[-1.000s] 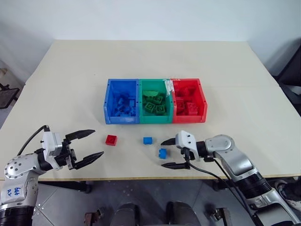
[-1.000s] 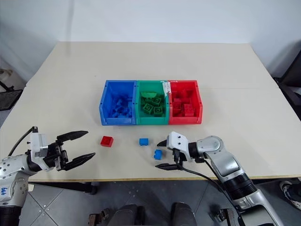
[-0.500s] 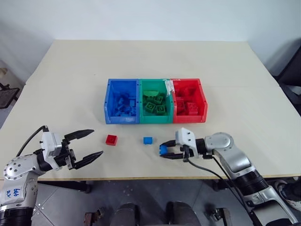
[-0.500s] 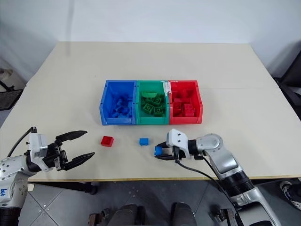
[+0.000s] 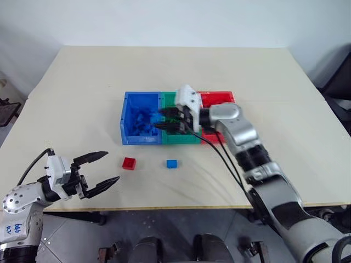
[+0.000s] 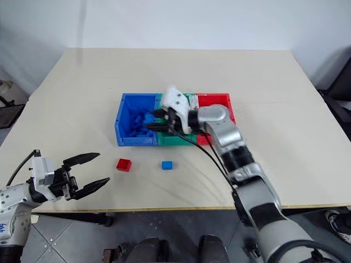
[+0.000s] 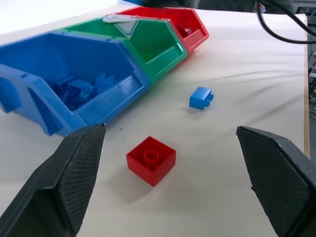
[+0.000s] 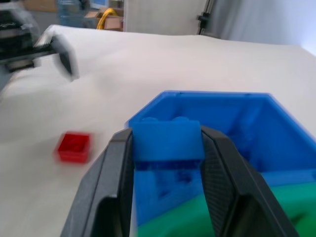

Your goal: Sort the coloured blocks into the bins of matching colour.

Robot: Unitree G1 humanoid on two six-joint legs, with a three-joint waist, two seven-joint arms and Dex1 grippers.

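Note:
The three bins stand joined in a row mid-table: blue bin [image 5: 128, 114], green bin [image 5: 181, 138], red bin [image 5: 220, 97], each holding several blocks of its own colour. My right gripper [image 5: 161, 119] hangs over the blue bin's right side, shut on a blue block [image 8: 167, 140] that sits between its fingers. On the table in front of the bins lie a red block [image 5: 129, 163] and a second blue block [image 5: 172, 163]. At the front left edge, my left gripper [image 5: 112, 166] is open and holds nothing, pointing toward the red block [image 7: 151, 159].
The right arm reaches across the green and red bins, and its black cable [image 5: 219, 156] trails over the table in front of them. The table's front edge [image 5: 181, 208] runs in front of both loose blocks.
My right gripper shut on the blue block near the front edge, lifted it, and carried it back and left to above the blue bin. The left gripper stayed in place.

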